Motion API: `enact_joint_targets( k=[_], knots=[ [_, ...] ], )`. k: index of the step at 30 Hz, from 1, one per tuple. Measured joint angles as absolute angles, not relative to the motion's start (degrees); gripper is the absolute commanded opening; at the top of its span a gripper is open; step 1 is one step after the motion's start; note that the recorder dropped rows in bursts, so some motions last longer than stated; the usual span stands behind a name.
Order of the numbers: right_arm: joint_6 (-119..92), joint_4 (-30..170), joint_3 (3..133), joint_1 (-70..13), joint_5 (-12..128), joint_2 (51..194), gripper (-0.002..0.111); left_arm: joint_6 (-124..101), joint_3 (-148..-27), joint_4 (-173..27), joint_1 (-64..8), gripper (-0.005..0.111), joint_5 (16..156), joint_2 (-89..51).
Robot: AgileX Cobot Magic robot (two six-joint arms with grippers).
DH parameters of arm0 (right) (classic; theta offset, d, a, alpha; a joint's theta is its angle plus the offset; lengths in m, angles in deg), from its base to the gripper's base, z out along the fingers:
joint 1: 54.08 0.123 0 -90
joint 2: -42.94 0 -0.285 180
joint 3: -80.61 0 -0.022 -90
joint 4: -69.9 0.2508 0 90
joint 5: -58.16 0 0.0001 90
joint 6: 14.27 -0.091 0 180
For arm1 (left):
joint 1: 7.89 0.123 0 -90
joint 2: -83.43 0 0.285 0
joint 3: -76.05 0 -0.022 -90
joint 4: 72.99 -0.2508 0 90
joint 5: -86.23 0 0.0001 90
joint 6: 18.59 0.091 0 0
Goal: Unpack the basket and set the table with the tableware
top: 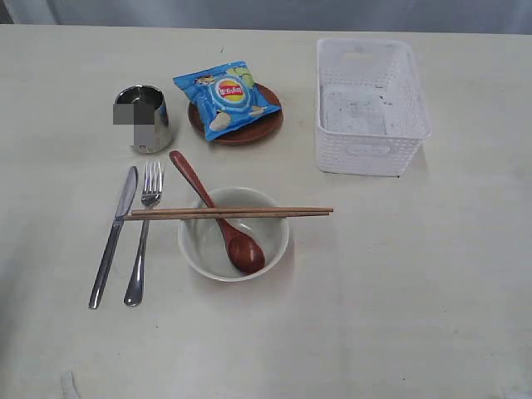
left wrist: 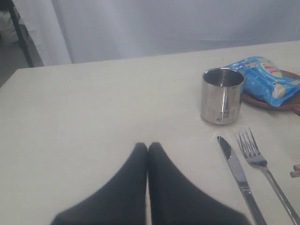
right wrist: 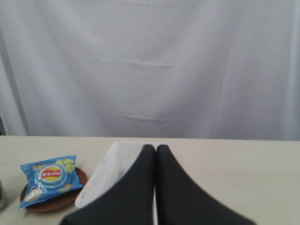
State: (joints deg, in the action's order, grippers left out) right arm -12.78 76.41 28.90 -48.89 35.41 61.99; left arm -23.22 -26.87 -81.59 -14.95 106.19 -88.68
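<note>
The white basket stands empty at the back right of the table. An off-white bowl holds the reddish-brown spoon, and two chopsticks lie across its rim. Left of the bowl lie the knife and fork. The steel cup stands behind them. A dark brown plate carries the blue chip bag. Neither gripper shows in the exterior view. My left gripper is shut and empty, above bare table near the knife. My right gripper is shut and empty, in front of the basket.
A white curtain hangs behind the table's far edge. Bare tabletop stretches to the right of the bowl and in front of the basket.
</note>
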Motion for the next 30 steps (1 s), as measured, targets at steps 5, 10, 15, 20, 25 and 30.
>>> enact_joint_targets(
  k=[5, 10, 15, 20, 25, 30],
  knots=[
    [-12.75, 76.41, 20.2, -48.86, 41.54, 59.75, 0.0, -23.22, -26.87, -81.59, -14.95, 0.0, 106.19, -88.68],
    [-12.75, 76.41, 12.41, -46.36, 43.26, 53.27, 0.0, -23.22, -26.87, -81.59, -14.95, 0.0, 106.19, -88.68],
    [-13.66, 76.63, 8.7, -45.5, 43.26, 51.1, 0.0, -23.22, -26.87, -81.59, -14.95, 0.0, 106.19, -88.68],
    [-11.9, 76.63, 8.49, -45.5, 43.34, 51.1, 0.0, -23.22, -26.87, -81.59, -14.95, 0.0, 106.19, -88.68],
    [-11.25, 76.53, 7.77, -45.5, 43.97, 51.1, 0.0, -23.22, -26.87, -81.59, -14.95, 0.0, 106.19, -88.68],
    [-16.21, 72.02, 4.0, -45.5, 44.41, 51.1, 0.0, -23.22, -26.87, -81.59, -14.95, 0.0, 106.19, -88.68]
  ],
)
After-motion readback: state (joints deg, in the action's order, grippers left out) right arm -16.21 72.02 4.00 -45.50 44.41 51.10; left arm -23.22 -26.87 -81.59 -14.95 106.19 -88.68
